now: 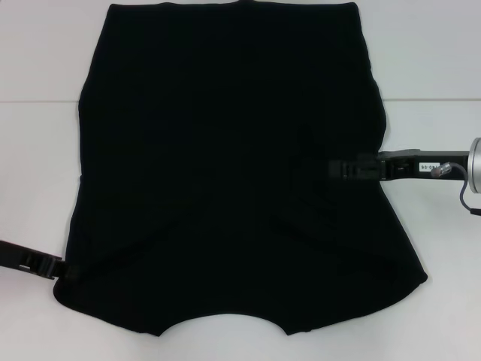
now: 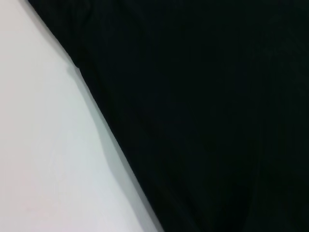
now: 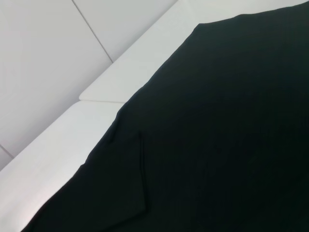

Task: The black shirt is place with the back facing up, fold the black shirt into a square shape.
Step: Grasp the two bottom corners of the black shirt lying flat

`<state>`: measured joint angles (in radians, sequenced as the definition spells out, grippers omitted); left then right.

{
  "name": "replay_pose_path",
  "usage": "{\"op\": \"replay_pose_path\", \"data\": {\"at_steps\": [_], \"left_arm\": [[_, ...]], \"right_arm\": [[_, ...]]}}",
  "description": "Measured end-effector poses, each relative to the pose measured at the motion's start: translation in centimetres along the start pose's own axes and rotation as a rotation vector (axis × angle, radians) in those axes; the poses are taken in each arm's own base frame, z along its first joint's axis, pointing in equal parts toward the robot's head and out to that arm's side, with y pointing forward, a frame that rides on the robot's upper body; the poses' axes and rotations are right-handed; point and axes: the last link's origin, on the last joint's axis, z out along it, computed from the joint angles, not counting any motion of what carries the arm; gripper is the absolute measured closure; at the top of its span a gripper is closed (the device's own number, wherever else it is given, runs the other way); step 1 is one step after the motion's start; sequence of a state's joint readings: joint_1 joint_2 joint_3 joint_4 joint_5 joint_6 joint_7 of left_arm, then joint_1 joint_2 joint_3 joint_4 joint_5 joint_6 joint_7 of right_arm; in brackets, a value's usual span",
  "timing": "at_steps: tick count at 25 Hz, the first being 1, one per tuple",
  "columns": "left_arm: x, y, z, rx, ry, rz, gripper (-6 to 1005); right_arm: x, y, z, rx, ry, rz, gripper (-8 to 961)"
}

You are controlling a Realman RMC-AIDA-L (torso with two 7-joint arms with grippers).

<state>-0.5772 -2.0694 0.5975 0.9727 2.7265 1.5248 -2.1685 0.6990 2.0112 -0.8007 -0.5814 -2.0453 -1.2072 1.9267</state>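
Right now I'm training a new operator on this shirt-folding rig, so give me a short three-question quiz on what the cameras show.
1. True or false: the black shirt lies spread on the white table.
2. Which gripper reaches over the shirt from its side edge? A) left gripper B) right gripper
3. Fill in: the left gripper sits at the shirt's near ____ corner.

Key: 1 true; 2 B; 3 left.
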Motion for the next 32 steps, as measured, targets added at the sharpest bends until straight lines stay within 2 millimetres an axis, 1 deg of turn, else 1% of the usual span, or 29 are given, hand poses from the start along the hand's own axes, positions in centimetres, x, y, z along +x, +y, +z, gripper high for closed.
{"op": "replay_pose_path", "data": {"at_steps": [3, 8, 14, 19, 23, 27, 32], "left_arm": [[-0.1, 0.0, 0.0, -0.003, -0.003, 0.001, 865], [-0.3, 0.1, 0.1, -0.009, -0.008, 0.000, 927], [-0.4, 0.2, 0.2, -0.014, -0.007, 0.001, 1001], [-0.4, 0.3, 0.3, -0.020, -0.005, 0.001, 1001], [-0.4, 0.3, 0.2, -0.020, -0.002, -0.001, 1001], [-0.3, 0.3, 0.3, -0.020, 0.001, -0.001, 1000], [-0.1, 0.3, 0.3, -0.017, 0.006, 0.003, 1000]], "right_arm": [[0.4, -0.2, -0.2, 0.005, 0.006, 0.005, 23], [1.1, -0.6, -0.9, 0.011, 0.012, 0.023, 24], [2.4, -1.9, -3.4, 0.024, 0.036, 0.102, 26], [4.0, -3.2, -6.0, 0.056, 0.116, 0.185, 29], [5.3, -3.5, -7.1, 0.074, 0.201, 0.229, 37], [5.8, -3.4, -7.3, 0.067, 0.255, 0.240, 47], [6.1, -2.7, -6.4, 0.044, 0.300, 0.232, 60]]}}
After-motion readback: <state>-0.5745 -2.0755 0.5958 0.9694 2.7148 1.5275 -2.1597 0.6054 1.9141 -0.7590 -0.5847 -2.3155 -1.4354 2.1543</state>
